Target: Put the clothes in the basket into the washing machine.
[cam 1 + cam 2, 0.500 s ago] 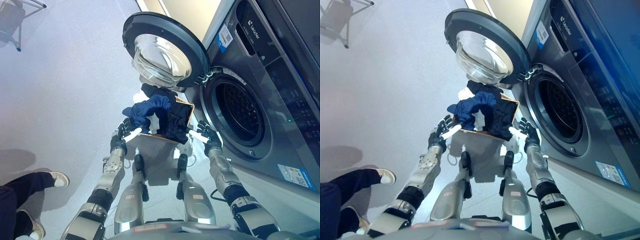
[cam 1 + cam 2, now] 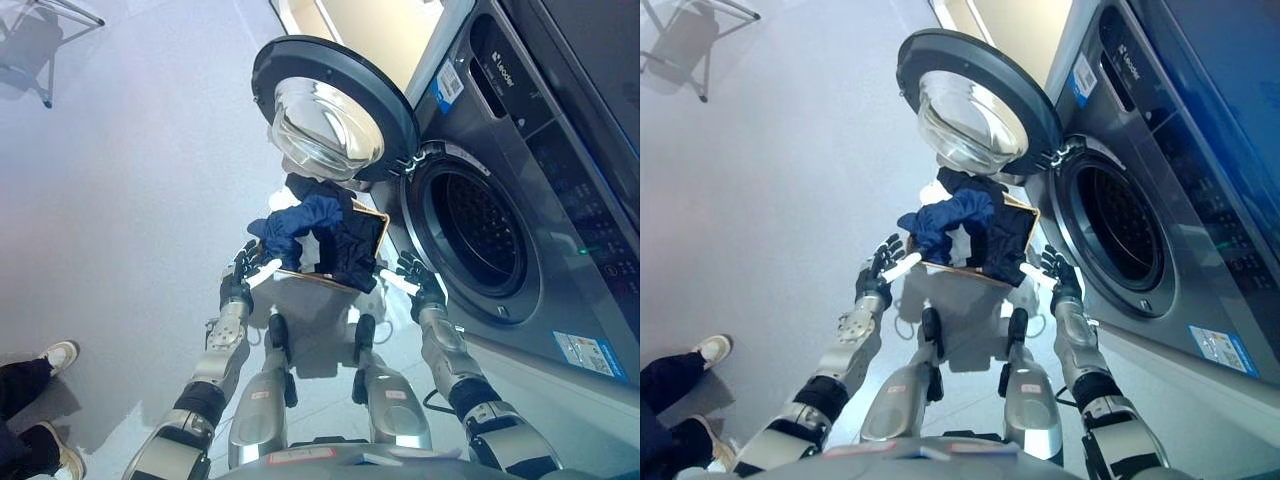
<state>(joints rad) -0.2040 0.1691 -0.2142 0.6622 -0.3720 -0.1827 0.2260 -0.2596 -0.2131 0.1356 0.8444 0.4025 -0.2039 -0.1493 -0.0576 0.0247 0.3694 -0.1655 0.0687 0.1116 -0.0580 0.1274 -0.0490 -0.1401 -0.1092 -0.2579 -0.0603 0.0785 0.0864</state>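
Note:
A brown basket stands on the floor in front of the washing machine, heaped with dark blue and black clothes that hang over its near edge. A white item shows at the heap's far left. My left hand is open at the basket's near left corner. My right hand is open at its near right side, fingers spread. Neither hand holds cloth. The washing machine's drum opening is empty and dark, and its round door stands swung open to the left, above the basket.
The grey washing machine front fills the right side. A person's legs and shoes show at the lower left on the floor. A metal-legged stand is at the far upper left.
The view has shifted a little. The person's legs at the lower left have drawn back towards the corner. Both hands stay open beside the basket.

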